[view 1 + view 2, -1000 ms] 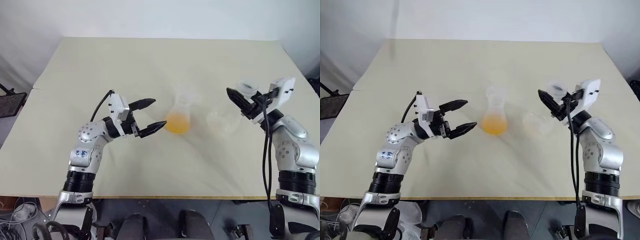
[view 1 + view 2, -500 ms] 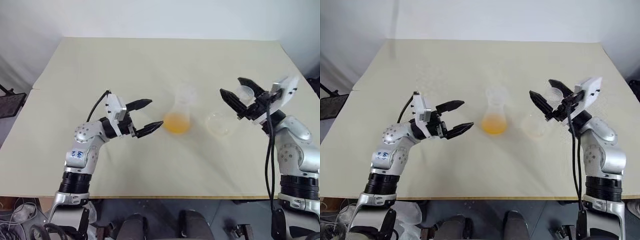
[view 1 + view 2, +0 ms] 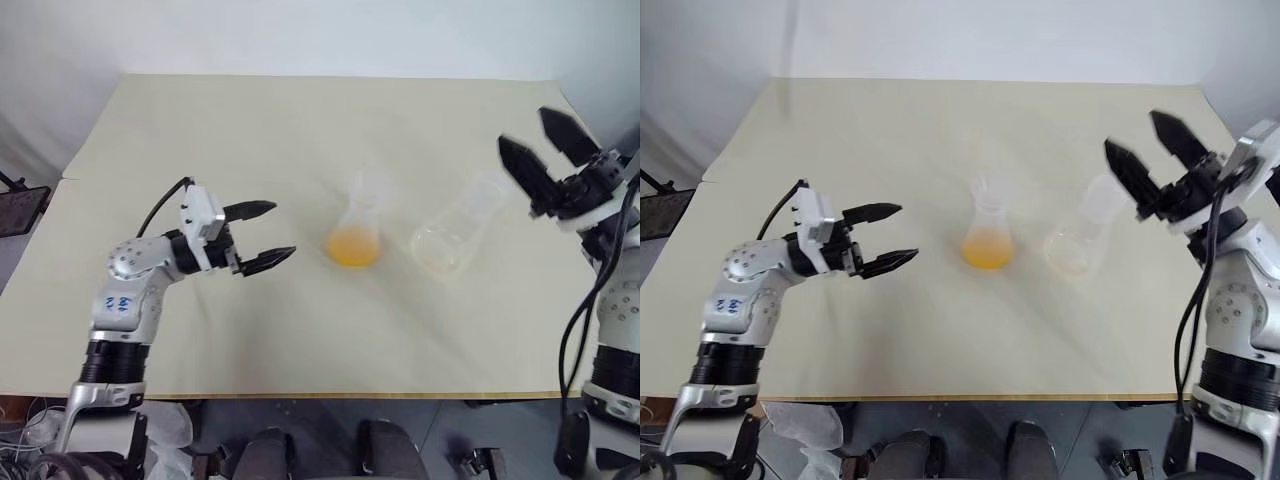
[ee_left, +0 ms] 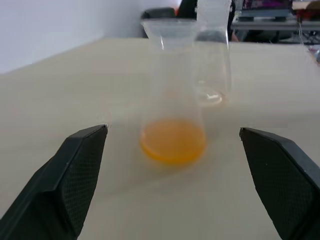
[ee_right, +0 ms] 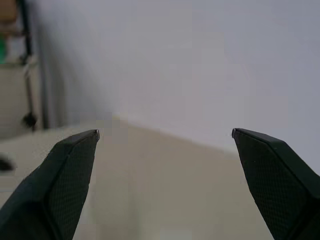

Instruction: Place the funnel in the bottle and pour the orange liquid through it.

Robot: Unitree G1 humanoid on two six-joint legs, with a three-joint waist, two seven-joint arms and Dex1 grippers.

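The bottle [image 3: 355, 228] stands upright near the middle of the table [image 3: 200, 130], with the orange liquid [image 3: 353, 246] pooled in its base and the clear funnel [image 3: 368, 186] seated on its neck. Just to its right stands the wider clear flask [image 3: 455, 232], looking empty. So the pour appears done and both arms are clear of the glass.

The left gripper [image 3: 260, 235] hangs level beside the bottle, toward the table's left edge, jaws spread wide and holding nothing. The right gripper [image 3: 545, 155] is raised near the right edge, beside the empty flask, its jaws likewise wide apart and empty.

If this is the withdrawal, the care needed is simple: keep each gripper's fingers well off the glass while pulling away, since the narrow-necked bottle with a loose funnel on top would tip easily under a side knock.
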